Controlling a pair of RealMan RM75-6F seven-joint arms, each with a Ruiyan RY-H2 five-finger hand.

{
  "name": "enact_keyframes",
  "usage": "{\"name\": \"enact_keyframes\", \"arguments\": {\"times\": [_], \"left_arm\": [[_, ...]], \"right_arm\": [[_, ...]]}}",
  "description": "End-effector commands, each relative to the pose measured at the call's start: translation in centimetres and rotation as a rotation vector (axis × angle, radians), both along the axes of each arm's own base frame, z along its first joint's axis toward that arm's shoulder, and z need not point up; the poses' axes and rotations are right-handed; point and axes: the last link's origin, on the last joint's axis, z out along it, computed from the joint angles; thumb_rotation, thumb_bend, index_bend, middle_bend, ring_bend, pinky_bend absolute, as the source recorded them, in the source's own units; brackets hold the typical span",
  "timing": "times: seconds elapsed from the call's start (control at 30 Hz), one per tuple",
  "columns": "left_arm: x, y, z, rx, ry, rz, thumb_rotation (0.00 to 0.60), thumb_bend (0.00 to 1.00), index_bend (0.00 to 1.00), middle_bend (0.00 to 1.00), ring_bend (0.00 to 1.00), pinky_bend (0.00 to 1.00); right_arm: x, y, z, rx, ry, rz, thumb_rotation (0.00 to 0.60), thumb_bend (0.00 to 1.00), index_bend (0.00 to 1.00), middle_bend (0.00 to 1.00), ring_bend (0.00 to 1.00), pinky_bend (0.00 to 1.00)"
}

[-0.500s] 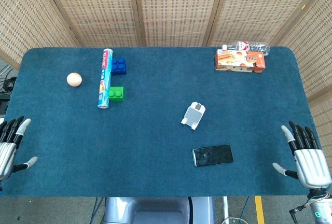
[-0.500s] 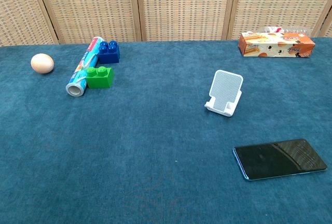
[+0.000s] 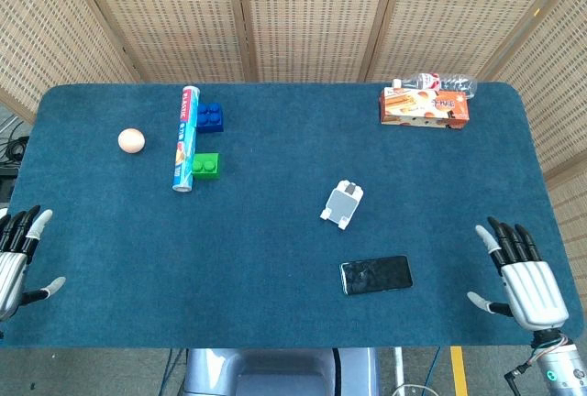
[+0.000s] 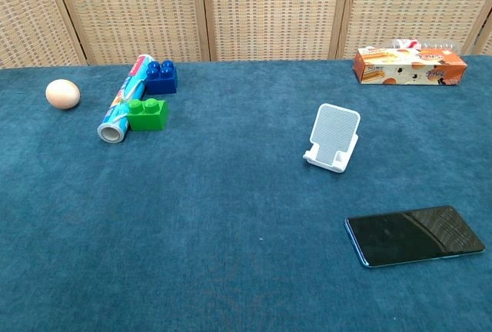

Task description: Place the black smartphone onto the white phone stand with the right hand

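The black smartphone (image 3: 376, 274) (image 4: 415, 235) lies flat, screen up, on the blue table near the front edge. Just behind it and slightly left stands the white phone stand (image 3: 342, 204) (image 4: 333, 137), upright and empty. My right hand (image 3: 521, 276) hovers at the table's front right corner, well right of the phone, fingers spread and holding nothing. My left hand (image 3: 16, 255) is at the front left edge, fingers apart and empty. Neither hand shows in the chest view.
At the back left lie a blue-labelled tube (image 3: 184, 137), a blue brick (image 3: 209, 117), a green brick (image 3: 205, 166) and an egg (image 3: 131, 140). An orange box (image 3: 425, 105) with a plastic bottle (image 3: 432, 81) behind it sits at the back right. Wicker screens close off the back.
My right hand has shifted left and slightly toward the front, closer to the phone. The left hand has stayed where it was. Nothing on the table has moved.
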Motion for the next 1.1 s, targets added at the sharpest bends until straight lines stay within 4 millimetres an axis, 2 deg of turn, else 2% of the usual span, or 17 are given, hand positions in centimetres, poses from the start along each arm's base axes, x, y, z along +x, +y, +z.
{"name": "enact_keyframes", "arguments": {"times": [0.03,0.07,0.2,0.27,0.33,0.43,0.7,1.1], "left_arm": [[0.0,-0.1,-0.1,0.000,0.002,-0.001,0.600,0.00,0.00,0.00,0.00,0.00],[0.0,-0.1,-0.1,0.002,0.003,0.001,0.600,0.00,0.00,0.00,0.00,0.00],[0.2,-0.2,-0.1,0.008,0.003,0.002,0.600,0.00,0.00,0.00,0.00,0.00],[0.2,-0.2,-0.1,0.010,0.004,0.001,0.600,0.00,0.00,0.00,0.00,0.00],[0.2,-0.1,-0.2,0.007,0.004,0.008,0.600,0.00,0.00,0.00,0.00,0.00],[0.1,0.0,-0.2,0.002,0.003,0.013,0.600,0.00,0.00,0.00,0.00,0.00],[0.1,0.1,-0.1,0.003,-0.001,0.018,0.600,0.00,0.00,0.00,0.00,0.00],[0.0,0.2,-0.2,0.000,0.000,0.023,0.600,0.00,0.00,0.00,0.00,0.00]], "right_arm": [[1.5,-1.7,-2.5,0.194,-0.013,0.099,0.600,0.00,0.08,0.09,0.01,0.09],[2.3,-2.5,-3.9,0.249,0.010,0.146,0.600,0.00,0.09,0.10,0.02,0.10],[3.1,-3.8,-5.9,0.280,0.045,0.189,0.600,0.00,0.15,0.18,0.12,0.18],[3.4,-4.2,-6.8,0.292,0.061,0.198,0.600,0.00,0.16,0.19,0.13,0.19],[4.0,-4.9,-9.1,0.330,0.077,0.203,0.600,0.00,0.17,0.20,0.15,0.20],[4.4,-5.4,-10.6,0.339,0.094,0.206,0.600,0.00,0.19,0.22,0.17,0.22],[4.4,-5.7,-12.7,0.356,0.136,0.205,0.600,0.00,0.21,0.24,0.20,0.25],[4.7,-6.6,-14.3,0.355,0.180,0.212,0.600,0.00,0.23,0.25,0.22,0.26]]}}
